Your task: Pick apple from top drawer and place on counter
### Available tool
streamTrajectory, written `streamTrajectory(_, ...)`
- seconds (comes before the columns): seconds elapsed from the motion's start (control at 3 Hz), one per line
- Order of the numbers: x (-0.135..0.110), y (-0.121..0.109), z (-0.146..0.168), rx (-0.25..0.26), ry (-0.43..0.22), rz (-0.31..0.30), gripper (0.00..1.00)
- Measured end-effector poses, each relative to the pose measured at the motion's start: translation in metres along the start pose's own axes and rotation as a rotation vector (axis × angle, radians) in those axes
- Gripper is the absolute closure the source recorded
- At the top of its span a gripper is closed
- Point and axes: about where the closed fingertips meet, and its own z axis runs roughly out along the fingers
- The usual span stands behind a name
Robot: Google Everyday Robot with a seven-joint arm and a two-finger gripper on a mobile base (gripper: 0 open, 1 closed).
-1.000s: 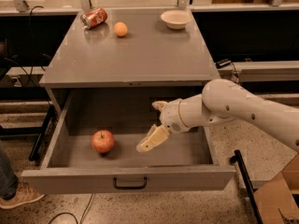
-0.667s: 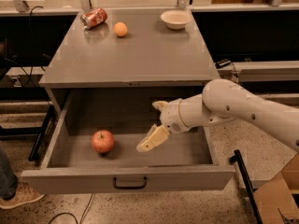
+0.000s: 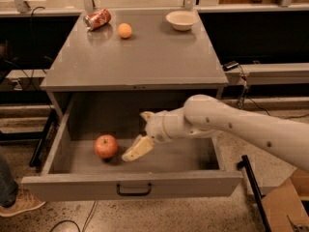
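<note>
Though apart, apple (image 3: 105, 146) beside end effector (image 3: 137, 148)

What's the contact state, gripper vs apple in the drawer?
Apart. The camera view shows a thin dark gap between the apple and the gripper, which sits just beside it inside the top drawer.

The apple (image 3: 105, 146), round and red with a yellowish patch, rests on the floor of the top drawer (image 3: 193, 182), in its left half and nearer the front panel than the back wall. The top drawer is a wide, shallow grey box pulled far out, with a small black handle at the centre of its front, and the counter (image 3: 145, 57) is the flat, slightly glossy grey surface above the drawer's back. The gripper (image 3: 137, 137) hangs inside the drawer just right of the apple, fingers spread.
</note>
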Motion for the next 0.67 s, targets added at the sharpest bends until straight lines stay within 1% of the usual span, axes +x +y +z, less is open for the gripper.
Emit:
streamTrajectory(0.33,-0.002,0.001,0.03,-0.007,-0.026,-0.003,0.0)
streamTrajectory(0.67,-0.006,0.006,0.063,-0.034,-0.047,-0.011,0.0)
